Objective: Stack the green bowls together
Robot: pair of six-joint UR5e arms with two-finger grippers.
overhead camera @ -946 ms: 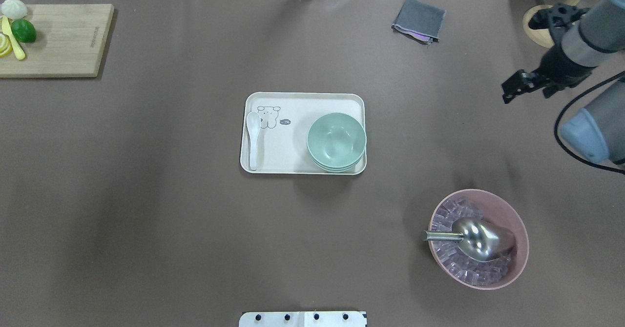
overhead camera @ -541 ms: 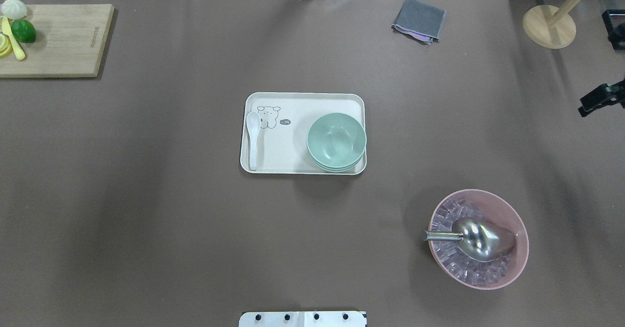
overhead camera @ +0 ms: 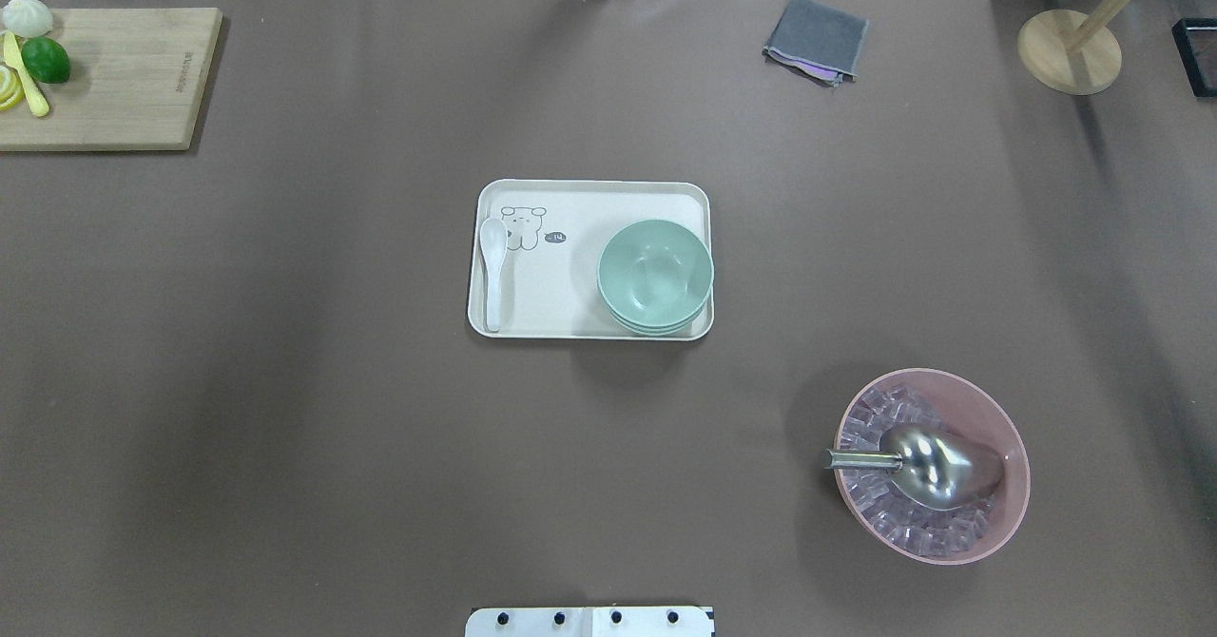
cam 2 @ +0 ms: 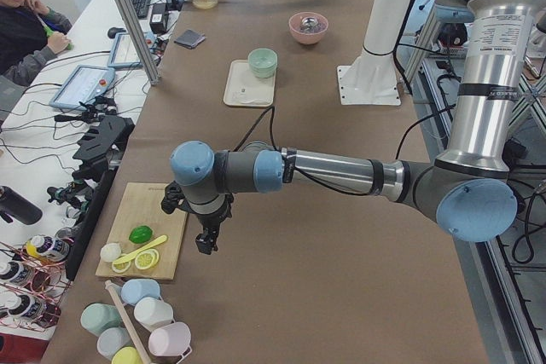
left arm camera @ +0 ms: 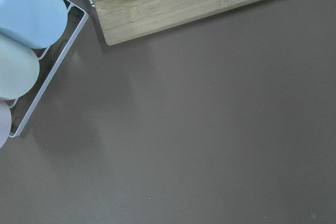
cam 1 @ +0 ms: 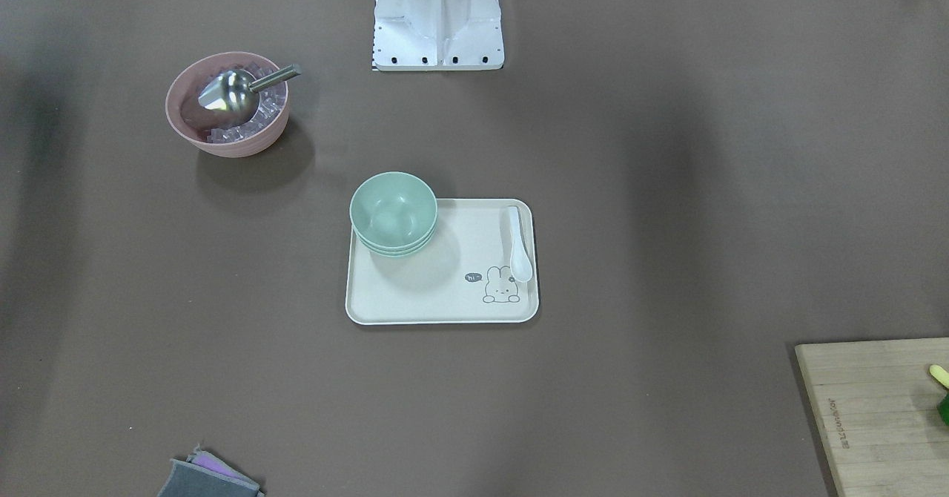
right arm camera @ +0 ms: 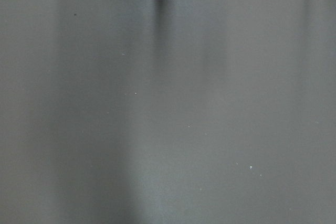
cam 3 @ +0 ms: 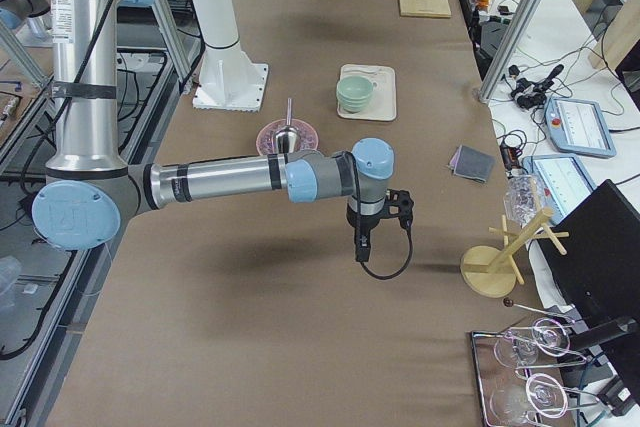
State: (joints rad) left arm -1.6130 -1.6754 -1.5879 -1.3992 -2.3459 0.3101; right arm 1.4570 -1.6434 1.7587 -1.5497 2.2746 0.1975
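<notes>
Nested in one stack on the tray (overhead camera: 589,183), the green bowls (overhead camera: 655,276) lie well apart from the left fingers (cam 2: 205,245) and right fingers (cam 3: 361,250), which hang over the tabletop (overhead camera: 285,380), seemingly parked since stacking looks done; spread or pressed together, I cannot tell.

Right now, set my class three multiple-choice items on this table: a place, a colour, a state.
1. The green bowls stand on: A the tray, B the board, C the cloth.
2. The scoop lies in a big bowl coloured: A green, B pink, C white.
3. The green bowls are: A upside down, B spread apart, C nested upright.
Key: 1 A, the stack sits inside the tray's rim; 2 B, its wall is pink; 3 C, rims show one below another, mouths up.
</notes>
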